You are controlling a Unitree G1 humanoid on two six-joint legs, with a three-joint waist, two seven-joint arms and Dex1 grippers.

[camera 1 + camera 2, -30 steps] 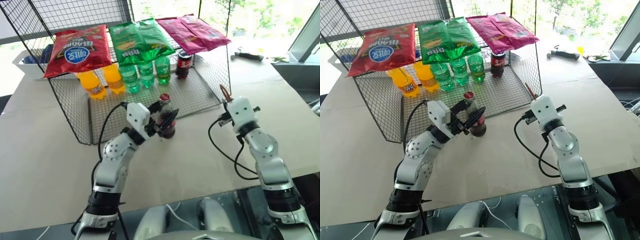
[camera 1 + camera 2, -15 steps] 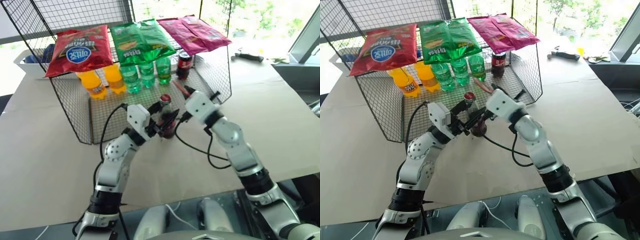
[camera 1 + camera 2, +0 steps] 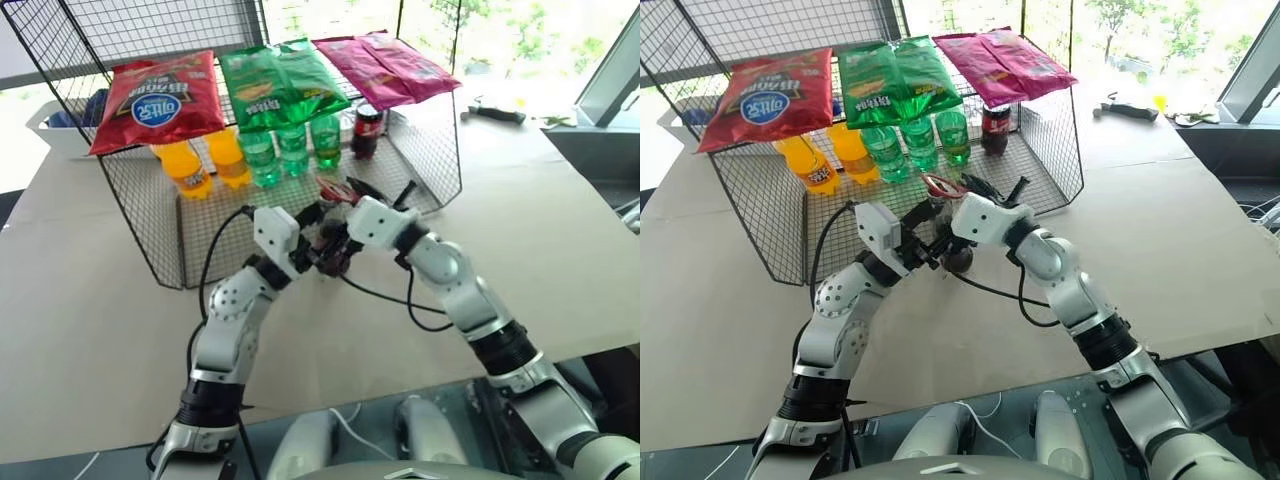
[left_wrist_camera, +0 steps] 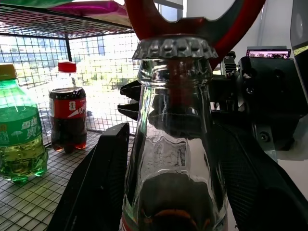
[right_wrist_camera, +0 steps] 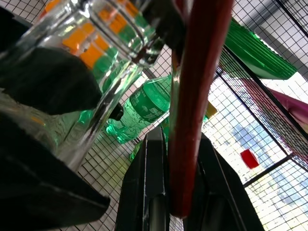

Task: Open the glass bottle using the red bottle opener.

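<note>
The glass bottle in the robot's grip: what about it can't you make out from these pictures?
- Head views: the glass bottle body and label sit behind both grippers.
- Left wrist view: the cap is on; whether the red bottle opener has hooked its rim is unclear, the loop cut off by the top edge.
- Right wrist view: the bottle's cap is dark and blurred against the red opener.

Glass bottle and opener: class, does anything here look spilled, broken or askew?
Nothing stands out. The glass bottle stands upright between the left gripper's fingers, cap still on, with the red opener over it. No spill shows.
</note>
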